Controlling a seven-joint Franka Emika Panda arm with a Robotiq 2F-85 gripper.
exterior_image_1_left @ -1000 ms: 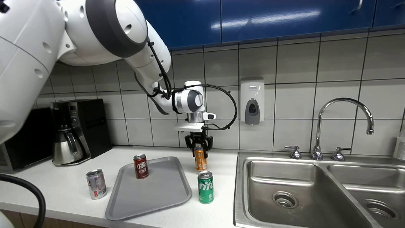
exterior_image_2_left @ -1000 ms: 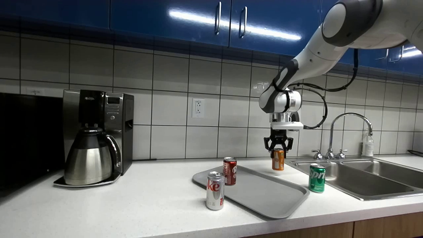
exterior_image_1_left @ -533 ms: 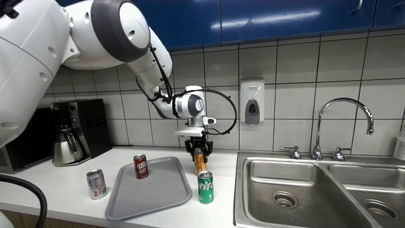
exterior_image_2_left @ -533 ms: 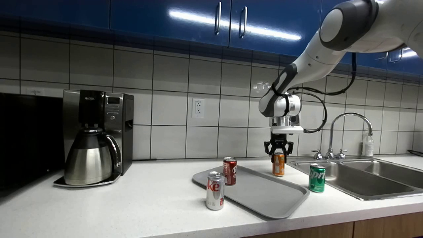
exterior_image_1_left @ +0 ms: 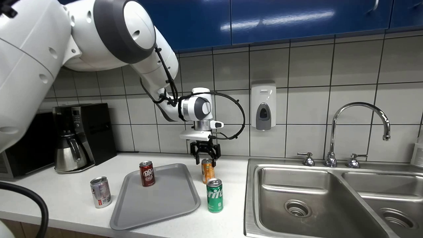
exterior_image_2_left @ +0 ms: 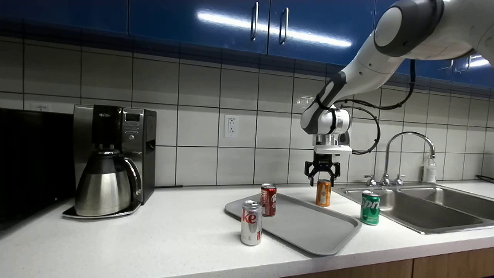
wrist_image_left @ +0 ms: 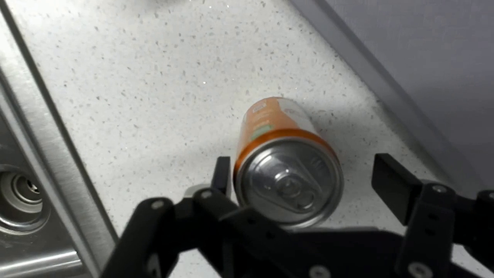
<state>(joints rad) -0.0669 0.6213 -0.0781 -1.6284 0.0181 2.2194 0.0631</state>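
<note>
My gripper (exterior_image_1_left: pixel 206 162) is open just above an orange can (exterior_image_1_left: pixel 208 172), which stands upright on the white counter. In the wrist view the silver lid of the orange can (wrist_image_left: pixel 287 185) lies between the two spread fingers. The left finger (wrist_image_left: pixel 221 173) is close beside the can; whether it touches cannot be told. A wide gap separates the can from the right finger (wrist_image_left: pixel 395 189). Nearer the front edge, a green Sprite can (exterior_image_2_left: pixel 370 208) stands upright. A dark red Dr Pepper can (exterior_image_1_left: pixel 147 174) stands on the grey tray (exterior_image_1_left: pixel 165 201), and a silver Coke can (exterior_image_2_left: pixel 251 226) is beside it.
The steel sink (exterior_image_1_left: pixel 250 198) with its tall faucet (exterior_image_1_left: pixel 333 132) is on the Sprite can's far side from the tray. A coffee maker (exterior_image_2_left: pixel 112 162) occupies the counter's other end. Tiled wall, a soap dispenser (exterior_image_1_left: pixel 263 105) and blue cabinets (exterior_image_2_left: pixel 200 27) rise behind.
The orange can, gripped a second ago, has come down onto the counter. My jaws have since opened, letting it go, and the gripper has risen slightly.
</note>
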